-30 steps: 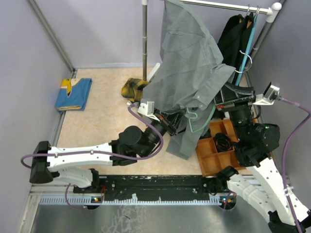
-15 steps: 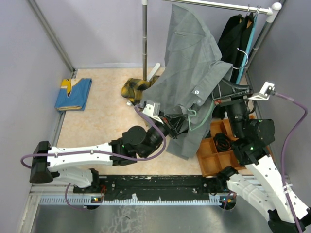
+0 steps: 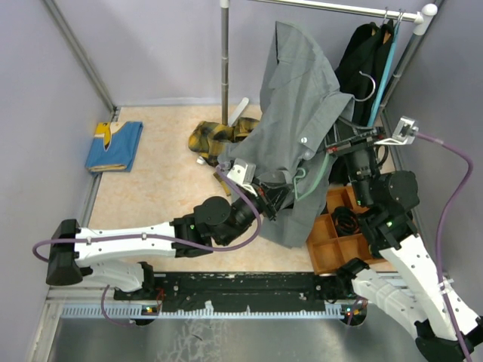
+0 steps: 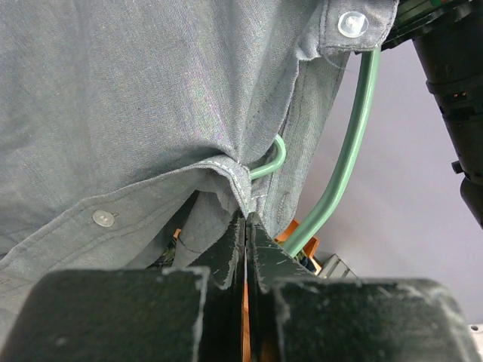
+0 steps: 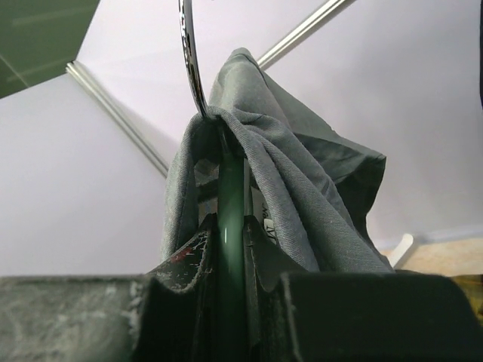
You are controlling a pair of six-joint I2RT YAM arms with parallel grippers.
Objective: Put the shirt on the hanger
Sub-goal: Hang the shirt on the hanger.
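While the grey shirt (image 3: 302,105) is hanging in folds at 1 o'clock of the top view, the left arm is stretching low from its base at 8 o'clock. Its forearm is lying nearly flat and its wrist is bending up toward 2 o'clock, so the left gripper (image 3: 278,197) is tucking under the cloth's lower edge. The right arm is rising from 5 o'clock, elbow bent over the orange tray (image 3: 326,253) and wrist pointing toward 10 o'clock. The right gripper (image 3: 330,148) is meeting the shirt's side. The hanger (image 3: 323,175) is showing as a green curve below the cloth. A dark garment (image 3: 362,53) is hanging on the rail (image 3: 339,7) at 1 o'clock.

Seen from the left wrist, the left gripper (image 4: 246,225) is clenching the shirt (image 4: 151,90) hem, its 2 fingers (image 4: 226,256) pressing together, while the hanger (image 4: 343,170) is curving past at 2 o'clock.

Seen from the right wrist, the right gripper (image 5: 230,245) is grasping the hanger (image 5: 231,188) bar edge-on. The shirt (image 5: 290,173) is draping over it, and the metal hook (image 5: 192,68) is rising toward 12 o'clock.
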